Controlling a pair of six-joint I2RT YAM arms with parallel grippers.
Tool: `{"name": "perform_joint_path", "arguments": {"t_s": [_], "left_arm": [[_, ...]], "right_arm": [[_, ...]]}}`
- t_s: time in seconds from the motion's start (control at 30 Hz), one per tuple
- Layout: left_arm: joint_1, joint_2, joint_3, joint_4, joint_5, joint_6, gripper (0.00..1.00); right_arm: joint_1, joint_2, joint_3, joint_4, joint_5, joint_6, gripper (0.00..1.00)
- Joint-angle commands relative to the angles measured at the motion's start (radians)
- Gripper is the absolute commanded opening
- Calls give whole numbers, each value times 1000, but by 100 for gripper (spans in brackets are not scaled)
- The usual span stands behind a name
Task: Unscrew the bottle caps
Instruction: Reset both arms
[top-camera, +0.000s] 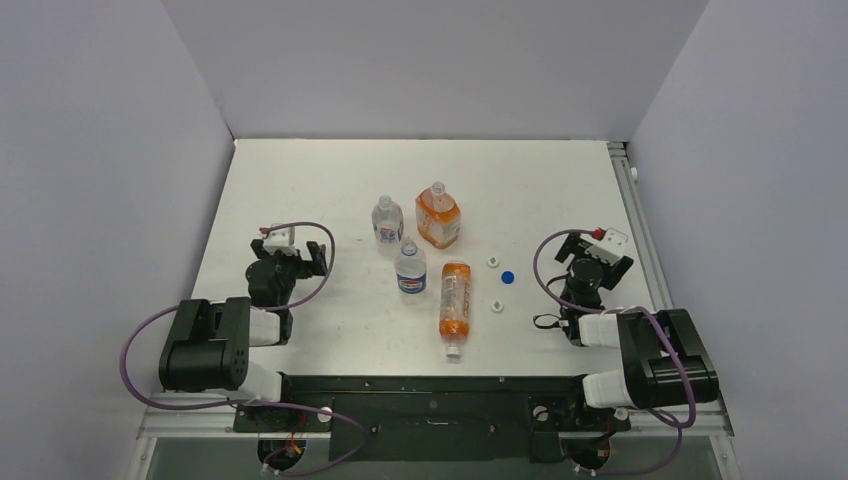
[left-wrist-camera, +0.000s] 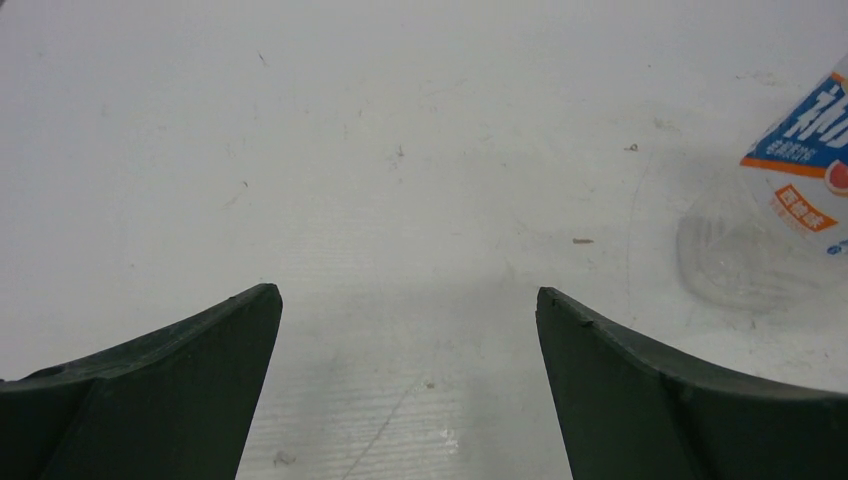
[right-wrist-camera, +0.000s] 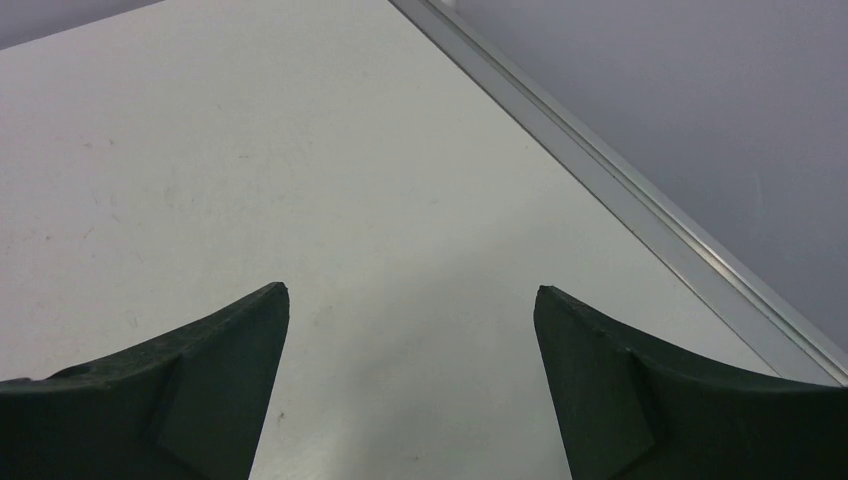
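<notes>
Top external view: on the counter (top-camera: 300, 180) the slim orange bottle (top-camera: 455, 298) is seen lying flat. Its long axis runs near-to-far, with its white cap (top-camera: 453, 350) (seemingly still on) at the near end. The left gripper (left-wrist-camera: 405, 295) and right gripper (right-wrist-camera: 410, 290) are held wide apart and empty, the right judged slightly nearer. Three upright bottles (top-camera: 410, 268) stand beyond-left of it, and three loose caps (top-camera: 497, 305) lie just right.

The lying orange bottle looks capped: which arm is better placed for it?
Right, narrowly. The right end effector, open, is slightly nearer the lying orange bottle, with only loose caps between. The left end effector, also open, has a standing clear bottle near its path.
</notes>
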Motion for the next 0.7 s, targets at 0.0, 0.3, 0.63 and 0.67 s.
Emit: {"name": "perform_joint_path", "arguments": {"t_s": [0.0,0.3,0.63,0.67], "left_arm": [[-40,-17,77,-51,-134,34,97],[-42,-11,80,-48,-164,24,97],[-41,-5,91,-64,-165,30,97],[-41,-9,87,-62,-164,30,97]], "right_arm": [[-60,-5,62,38,-69,-3,87],[-56,-12,49,53,-64,-9,88],[-55,-13,48,54,-63,-10,88],[-55,-14,48,54,-63,-10,88]]}}
